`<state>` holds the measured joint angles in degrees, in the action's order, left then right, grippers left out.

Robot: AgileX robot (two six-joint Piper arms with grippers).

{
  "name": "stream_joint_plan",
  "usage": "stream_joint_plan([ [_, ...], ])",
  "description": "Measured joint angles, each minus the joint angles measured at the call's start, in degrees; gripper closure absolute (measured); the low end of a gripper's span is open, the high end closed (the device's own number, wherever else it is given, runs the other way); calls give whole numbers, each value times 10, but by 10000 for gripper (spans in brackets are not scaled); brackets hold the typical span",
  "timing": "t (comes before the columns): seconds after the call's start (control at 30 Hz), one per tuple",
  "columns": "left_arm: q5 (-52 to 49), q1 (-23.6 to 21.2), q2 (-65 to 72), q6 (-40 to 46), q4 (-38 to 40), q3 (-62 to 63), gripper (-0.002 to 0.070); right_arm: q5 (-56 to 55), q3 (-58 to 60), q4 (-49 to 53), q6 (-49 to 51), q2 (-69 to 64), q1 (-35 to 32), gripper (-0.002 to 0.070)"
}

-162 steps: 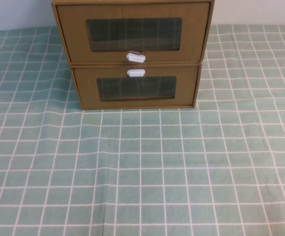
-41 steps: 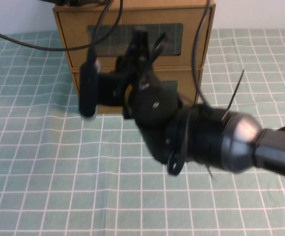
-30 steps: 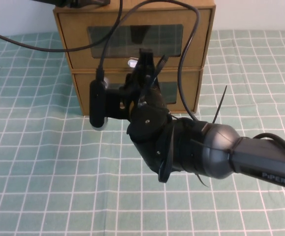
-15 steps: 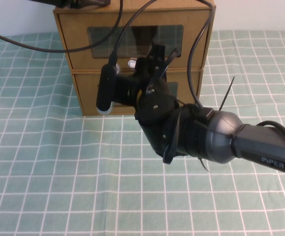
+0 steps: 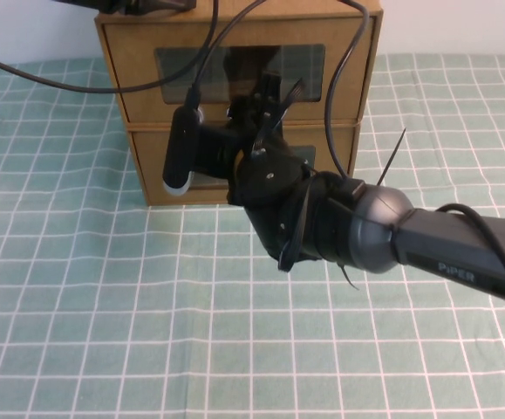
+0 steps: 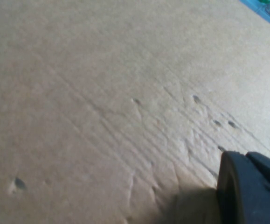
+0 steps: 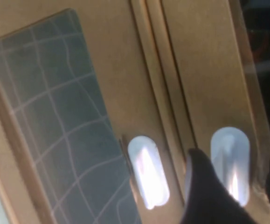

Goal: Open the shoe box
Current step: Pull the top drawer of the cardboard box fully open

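**Right gripper at the pull tabs, jaws apart**

The box (image 5: 134,83), a cardboard stack of two drawers, stood at the far middle of the checked cloth (image 5: 104,305). The right gripper (image 5: 280,89) was up against its front, where the two drawers meet. In the right wrist view its dark fingers (image 7: 204,191) stood apart on either side of a white tab (image 7: 230,158), with a gap on at least one side, so nothing was gripped. A second tab (image 7: 146,172) sat just beside it, next to a window (image 7: 55,107).

The box looked light and fairly stiff. It was plain cardboard, though, and likely to dent or crease under a hard pinch. The tab was the obvious place to take hold. It was small, smooth and glossy, so the fingers would probably slip unless they closed squarely across it. A box this light could also slide on the cloth when pulled.

The left gripper (image 6: 253,186) hung close over bare, slightly dented cardboard, most likely the top of the box, where it could steady it. Only a corner of it showed, and I could not tell how its jaws stood or whether it touched.

From above, the right arm hid both tabs and most of the lower drawer front. I could not tell which drawer the straddled tab belonged to. The second finger was cut off at the frame's edge.
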<state>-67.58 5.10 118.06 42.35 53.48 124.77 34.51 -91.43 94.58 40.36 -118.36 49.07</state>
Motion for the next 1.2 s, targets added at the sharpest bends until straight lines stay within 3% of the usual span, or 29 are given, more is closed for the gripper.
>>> stream_joint_plan([
  [0.2,0,0,0,0,0,0,680,-14,-17,4,0,-13,-16,416],
  [0.37,0,0,0,0,0,0,680,-19,-21,8,1,-13,-19,575],
  [0.53,0,0,0,-1,0,0,680,-20,-21,8,0,-14,-19,661],
  [1.2,-6,0,15,-22,17,5,680,-35,41,9,-36,24,-11,671],
])
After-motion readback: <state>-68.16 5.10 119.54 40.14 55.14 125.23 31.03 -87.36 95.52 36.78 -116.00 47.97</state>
